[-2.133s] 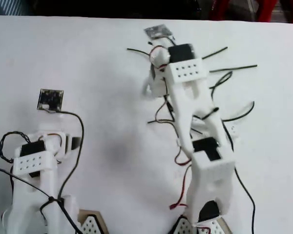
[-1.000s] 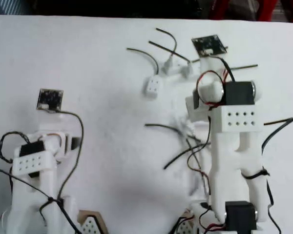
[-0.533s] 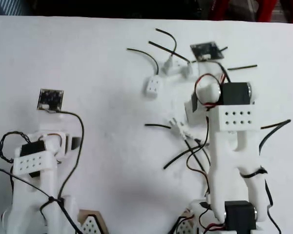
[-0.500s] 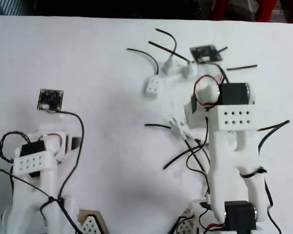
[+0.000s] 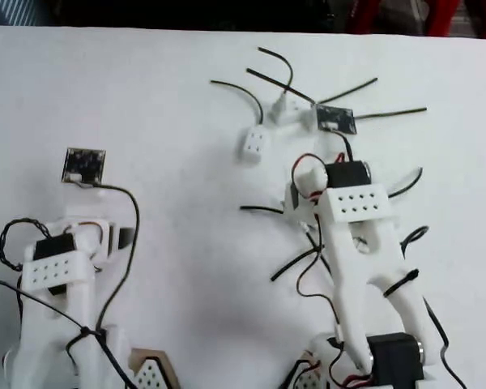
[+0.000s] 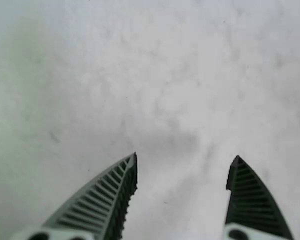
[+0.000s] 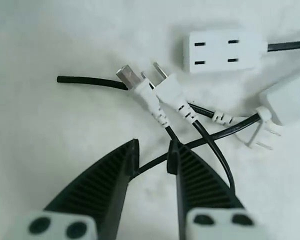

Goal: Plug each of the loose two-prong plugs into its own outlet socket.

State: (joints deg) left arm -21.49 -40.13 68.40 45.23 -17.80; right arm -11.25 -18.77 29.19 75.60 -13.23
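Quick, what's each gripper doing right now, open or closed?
Left gripper: open, holding nothing.
Right gripper: slightly open, a black cord crossing its gap.

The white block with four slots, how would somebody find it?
On the white table, find the right arm's black end effector and the two white plugs lying just past its tips. Beyond them sits the white rectangular plastic outlet block on a black cord. Unlike the plugs, it has four dark slots in its face and no metal prongs.
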